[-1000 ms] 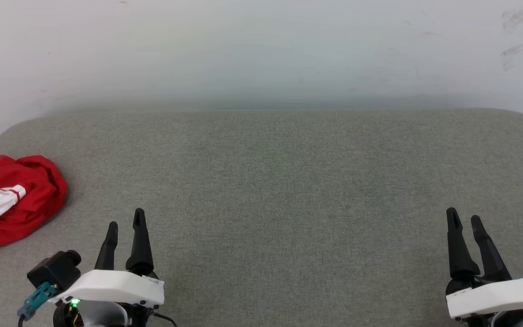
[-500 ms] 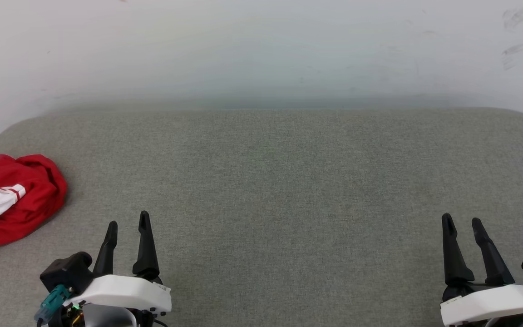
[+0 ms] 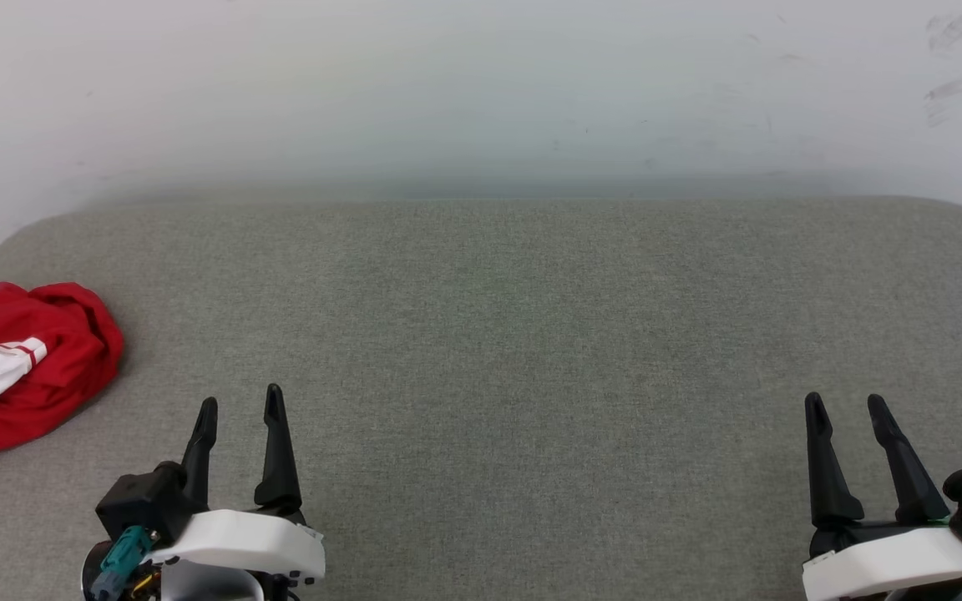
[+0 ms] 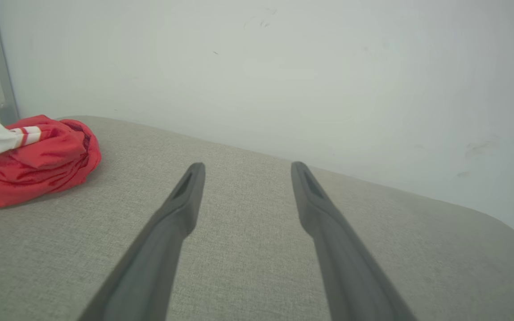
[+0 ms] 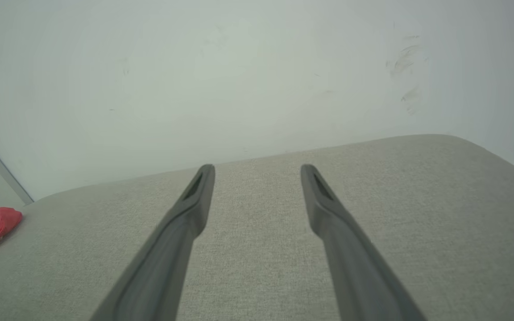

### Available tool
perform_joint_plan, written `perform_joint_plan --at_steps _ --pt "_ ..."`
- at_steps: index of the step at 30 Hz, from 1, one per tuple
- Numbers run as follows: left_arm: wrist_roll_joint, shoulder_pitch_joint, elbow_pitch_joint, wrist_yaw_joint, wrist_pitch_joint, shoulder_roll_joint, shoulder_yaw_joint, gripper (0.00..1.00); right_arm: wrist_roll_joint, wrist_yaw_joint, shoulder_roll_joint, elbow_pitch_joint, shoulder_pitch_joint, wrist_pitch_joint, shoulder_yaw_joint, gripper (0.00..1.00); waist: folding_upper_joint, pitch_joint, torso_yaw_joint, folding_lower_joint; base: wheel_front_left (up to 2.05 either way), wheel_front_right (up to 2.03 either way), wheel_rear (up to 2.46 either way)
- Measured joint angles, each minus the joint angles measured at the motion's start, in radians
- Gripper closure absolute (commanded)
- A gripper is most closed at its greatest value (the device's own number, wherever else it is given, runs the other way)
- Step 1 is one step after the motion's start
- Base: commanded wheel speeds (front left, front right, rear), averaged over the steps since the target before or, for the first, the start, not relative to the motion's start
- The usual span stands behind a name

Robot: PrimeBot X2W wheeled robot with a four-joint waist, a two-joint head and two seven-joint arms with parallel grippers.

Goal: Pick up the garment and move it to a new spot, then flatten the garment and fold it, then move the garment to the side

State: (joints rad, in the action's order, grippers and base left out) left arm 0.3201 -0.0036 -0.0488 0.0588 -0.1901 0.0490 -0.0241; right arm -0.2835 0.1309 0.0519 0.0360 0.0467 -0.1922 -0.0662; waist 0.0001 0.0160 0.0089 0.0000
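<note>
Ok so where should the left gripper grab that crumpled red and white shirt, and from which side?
Probably the humped red fold on the right edge of the crumpled red and white shirt, coming from its right with the open left gripper: that edge bulges up, nearest that gripper.

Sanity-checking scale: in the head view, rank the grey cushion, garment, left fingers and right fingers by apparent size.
1. grey cushion
2. garment, though cropped at the frame edge
3. left fingers and right fingers: alike, not ranked

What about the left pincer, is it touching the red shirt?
Apart. The head view shows bare grey cushion between the left pincer and the red shirt.
</note>
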Motion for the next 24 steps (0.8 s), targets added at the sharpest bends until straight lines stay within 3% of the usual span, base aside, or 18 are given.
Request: perform_joint_plan --at_steps 24 --pt "-0.174 0.02 0.01 0.016 -0.05 0.0 -0.02 0.0 0.193 0.0 0.0 -0.028 0.018 -0.048 0.006 0.0 0.0 0.003 0.001 0.0 0.0 0.0 0.0"
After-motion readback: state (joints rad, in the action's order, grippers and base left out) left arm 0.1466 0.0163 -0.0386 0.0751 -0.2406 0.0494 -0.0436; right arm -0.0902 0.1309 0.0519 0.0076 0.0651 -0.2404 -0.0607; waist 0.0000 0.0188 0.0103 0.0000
